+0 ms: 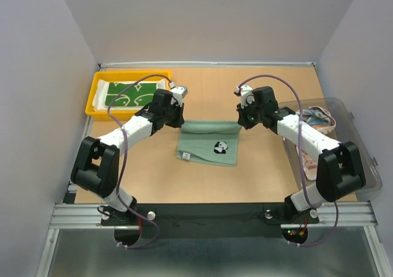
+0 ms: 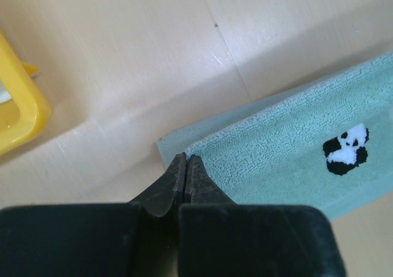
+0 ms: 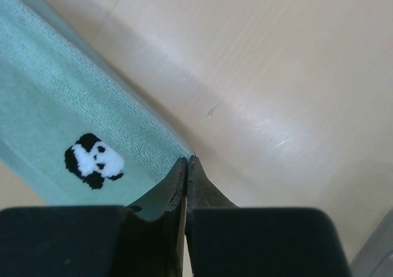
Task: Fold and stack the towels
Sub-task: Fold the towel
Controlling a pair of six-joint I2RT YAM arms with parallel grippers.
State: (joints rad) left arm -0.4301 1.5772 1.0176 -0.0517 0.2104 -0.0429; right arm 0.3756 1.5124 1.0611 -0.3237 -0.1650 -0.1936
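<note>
A pale teal-green towel (image 1: 209, 143) with a small panda mark lies mid-table, one layer doubled over another. My left gripper (image 1: 177, 120) is shut at its far left corner, the jaw tips (image 2: 185, 158) pinching the upper layer of the teal towel (image 2: 288, 160). At the far right corner my right gripper (image 1: 244, 122) is shut too, its tips (image 3: 187, 160) meeting the edge of the teal towel (image 3: 55, 123). A dark green towel with white marks (image 1: 132, 94) lies in the yellow tray (image 1: 92, 102). A printed white towel (image 1: 319, 117) sits in the clear bin (image 1: 362, 160).
The yellow tray (image 2: 18, 111) stands at the far left, close behind my left arm. The clear bin runs along the right edge, under my right arm's forearm. Bare wooden table (image 1: 209, 86) lies beyond the teal towel.
</note>
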